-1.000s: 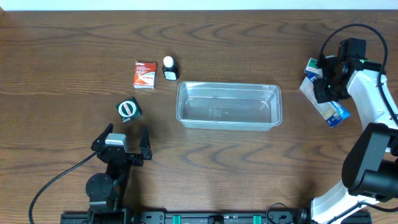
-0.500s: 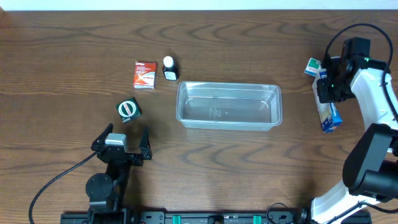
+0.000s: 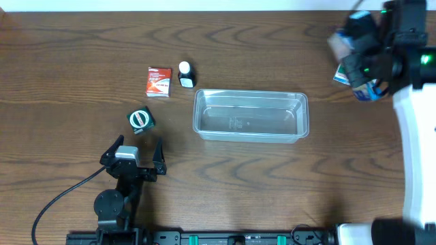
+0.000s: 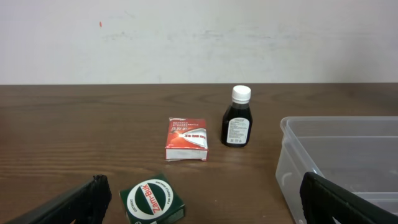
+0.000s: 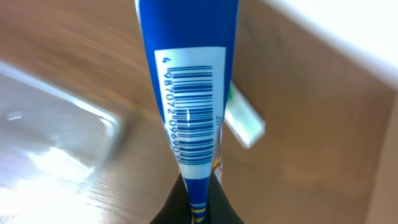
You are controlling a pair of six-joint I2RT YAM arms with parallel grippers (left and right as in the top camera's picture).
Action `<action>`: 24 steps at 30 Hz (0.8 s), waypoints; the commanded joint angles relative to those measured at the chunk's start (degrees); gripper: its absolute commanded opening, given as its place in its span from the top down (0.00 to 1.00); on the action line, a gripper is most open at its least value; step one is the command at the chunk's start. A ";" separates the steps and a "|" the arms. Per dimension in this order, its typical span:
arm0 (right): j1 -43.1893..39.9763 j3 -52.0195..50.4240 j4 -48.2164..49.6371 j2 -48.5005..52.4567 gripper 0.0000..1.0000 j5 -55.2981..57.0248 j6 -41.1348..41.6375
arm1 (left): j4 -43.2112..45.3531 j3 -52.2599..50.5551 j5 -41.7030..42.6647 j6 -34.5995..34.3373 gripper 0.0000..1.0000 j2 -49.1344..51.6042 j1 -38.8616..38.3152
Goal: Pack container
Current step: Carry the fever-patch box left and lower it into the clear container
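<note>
One relation decides the coming move: where the tub lies from the loaded gripper. Right gripper (image 5: 194, 210) is clamped on the narrow end of a blue-and-white plastic packet with a printed barcode (image 5: 189, 106), whose long axis runs straight out from the fingertips. Just beyond the packet, a small white-and-green box (image 5: 244, 119) lies on the brown wooden table (image 3: 68, 41), apart from everything else. Further out, the clear shallow rectangular plastic tub (image 3: 249, 117) sits mid-table, empty, with its long axis running left-right. From the right gripper it lies toward the robot's left and somewhat back toward the base. The wrist view catches only a blurred corner of it at frame left. The overhead view of that arm is smeared, but it is raised well above the table. My read: the packet's axis will need lining up with the tub's long side before lowering. Left gripper (image 3: 139, 145) is parked near the base with its jaws spread wide and nothing between them. The tub is ahead and to its right, about as far from it as from the right gripper. Farthest out on the left are a small green pack with a round label (image 3: 141, 120), a red-and-white cardboard box (image 3: 159, 81) and a dark bottle with a white cap (image 3: 185, 74), all outside the tub.
</note>
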 commanded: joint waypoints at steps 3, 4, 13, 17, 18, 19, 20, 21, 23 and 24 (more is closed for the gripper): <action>11.58 1.16 -1.44 -4.52 0.99 3.19 -13.66 | -1.84 -1.09 0.35 0.76 0.02 -0.35 0.28; 13.11 1.18 -1.95 -4.55 0.99 4.24 -14.32 | -1.86 -1.09 0.35 0.76 0.02 -0.35 0.28; 23.91 -2.01 -5.38 -2.86 0.99 10.88 -16.74 | -1.86 -1.09 0.35 0.76 0.02 -0.35 0.28; 28.17 -5.64 -3.78 -2.25 0.99 14.34 -18.49 | -1.86 -1.09 0.35 0.76 0.02 -0.35 0.28; 29.11 -6.73 -3.21 -2.19 0.99 14.62 -18.73 | -1.86 -1.09 0.35 0.76 0.02 -0.35 0.28; 29.92 -7.93 -2.36 -2.01 0.99 14.75 -18.88 | -1.86 -1.09 0.35 0.76 0.02 -0.35 0.28; 30.49 -9.01 -1.44 -1.90 0.99 14.80 -18.86 | -1.86 -1.09 0.35 0.76 0.02 -0.35 0.28; 30.97 -10.03 -0.46 -1.79 0.99 14.82 -18.84 | -1.86 -1.09 0.35 0.76 0.02 -0.35 0.28; 31.91 -12.79 2.34 -1.62 0.99 15.67 -18.84 | -1.86 -1.09 0.35 0.76 0.02 -0.35 0.28; 32.39 -14.21 3.78 -1.62 0.99 16.46 -18.84 | -1.86 -1.09 0.37 0.76 0.02 -0.35 0.28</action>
